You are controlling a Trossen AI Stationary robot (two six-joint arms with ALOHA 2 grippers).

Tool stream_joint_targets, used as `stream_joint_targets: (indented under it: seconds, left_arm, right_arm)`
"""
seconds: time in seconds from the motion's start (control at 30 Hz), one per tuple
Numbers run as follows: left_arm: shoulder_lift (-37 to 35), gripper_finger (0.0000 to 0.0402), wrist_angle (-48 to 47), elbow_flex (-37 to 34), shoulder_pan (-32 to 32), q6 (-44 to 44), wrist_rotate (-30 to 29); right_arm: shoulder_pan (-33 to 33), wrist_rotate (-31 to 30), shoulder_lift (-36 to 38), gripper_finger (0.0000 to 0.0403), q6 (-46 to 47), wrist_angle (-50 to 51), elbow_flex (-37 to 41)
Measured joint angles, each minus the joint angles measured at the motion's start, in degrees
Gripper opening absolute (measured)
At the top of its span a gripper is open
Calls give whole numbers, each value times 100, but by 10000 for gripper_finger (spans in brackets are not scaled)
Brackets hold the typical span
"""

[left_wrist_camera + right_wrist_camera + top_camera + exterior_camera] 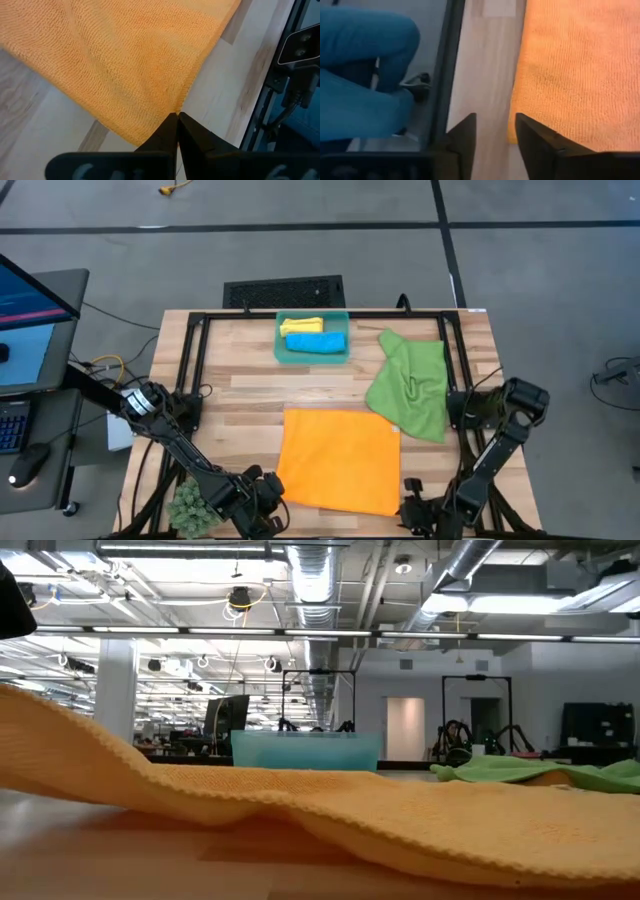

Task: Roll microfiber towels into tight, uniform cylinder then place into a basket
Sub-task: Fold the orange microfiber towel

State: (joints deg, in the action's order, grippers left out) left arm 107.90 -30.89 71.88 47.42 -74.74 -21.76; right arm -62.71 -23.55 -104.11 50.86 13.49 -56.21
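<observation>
The orange towel (pixel 340 458) lies spread on the table's near middle; in the low view its left part (pixel 60 740) stands raised off the wood. My left gripper (pixel 177 119) is shut at the towel's near-left corner. My right gripper (pixel 495 131) stands open by the near-right corner (pixel 516 136), which shows between the fingers; whether it touches the cloth, I cannot tell. A green towel (pixel 410 385) lies crumpled at the far right. The teal basket (pixel 345 320) at the far middle holds a rolled yellow towel (pixel 300 326) and a rolled blue towel (pixel 318 343). My left gripper pinches the orange towel's edge (pixel 187 92) right by its near-left corner, between the two fingertips. The fingers slant down from the table's near-left side. One layer shows at the pinch. The cloth there is lifted a little while the rest lies on the table.
Black frame rails (pixel 190 370) run along the table's left, right and far sides. A black grate (pixel 285 292) lies beyond the far edge. A green tuft (pixel 190 505) sits at the near-left corner. A person's blue-clad legs (pixel 365 75) show beside the table.
</observation>
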Motion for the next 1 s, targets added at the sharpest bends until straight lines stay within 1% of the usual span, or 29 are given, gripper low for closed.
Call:
stream_joint_targets:
  seconds: [0.13, 0.27, 0.43, 0.5, 0.67, 0.77, 0.83, 0.9, 1.0]
  left_arm:
    - [0, 0, -2, 0, 0, -2, 3]
    - [0, 0, 4, 0, 0, -4, 2]
    - [0, 0, 4, 0, 0, -4, 0]
    - [0, 0, -1, 0, 0, -2, 0]
    - [0, 0, -2, 0, 0, 8, 1]
    - [0, 0, -9, 0, 0, 84, 1]
    - [0, 0, -25, 0, 0, 135, 2]
    - [0, 0, -30, 0, 8, 467, -2]
    - [0, 0, -122, 0, 26, 821, -23]
  right_arm:
    - [129, 114, -36, 196, -28, 102, 0]
    - [233, 144, -34, 218, -29, 117, -2]
    - [276, 356, -150, 225, -12, 185, -2]
    - [276, 477, -262, 226, 0, 68, -8]
    - [322, 379, -443, 223, 0, 65, -37]
    - [382, 381, -456, 207, 51, 81, -33]
    - [395, 370, -444, 184, 61, 116, -30]
    - [395, 343, -447, 151, 90, 183, -28]
    - [393, 296, -447, 87, 251, 308, -26]
